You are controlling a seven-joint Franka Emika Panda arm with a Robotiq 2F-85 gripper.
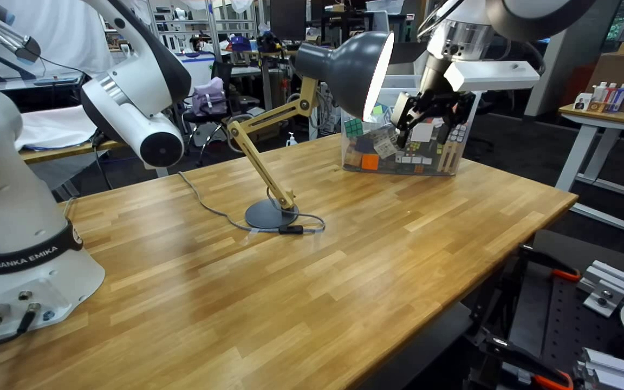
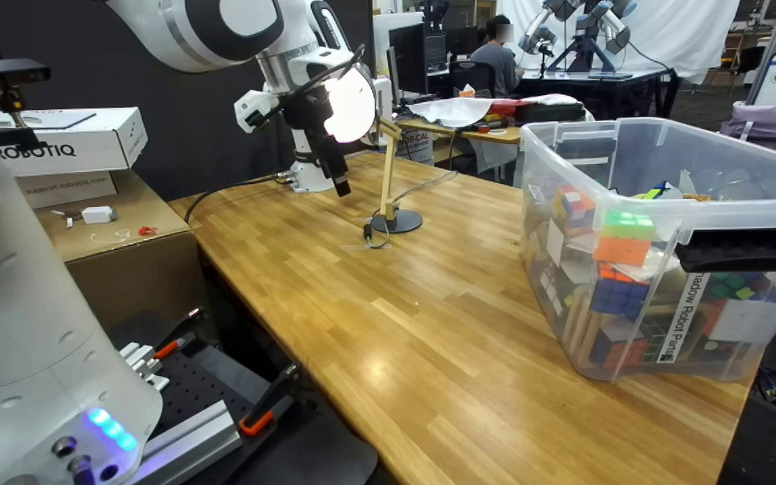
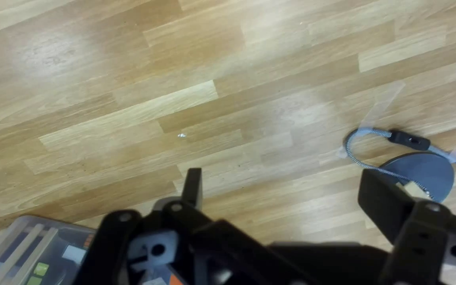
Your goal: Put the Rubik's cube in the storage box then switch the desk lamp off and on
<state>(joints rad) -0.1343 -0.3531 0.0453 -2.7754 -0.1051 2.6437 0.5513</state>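
The clear storage box stands at the far end of the table in an exterior view, holding several mixed cubes and parts. It also shows in an exterior view and at the lower left of the wrist view. No Rubik's cube lies on the visible tabletop; which cube in the box is the task's cannot be told. The desk lamp is lit, its dark head tilted. Its cord switch lies by the round base. My gripper is open and empty, above the table.
A second white robot arm stands at one end of the table. Lamp cord trails across the tabletop. Clamps with orange handles sit beside the table edge. White Robotiq boxes stand on a cardboard box.
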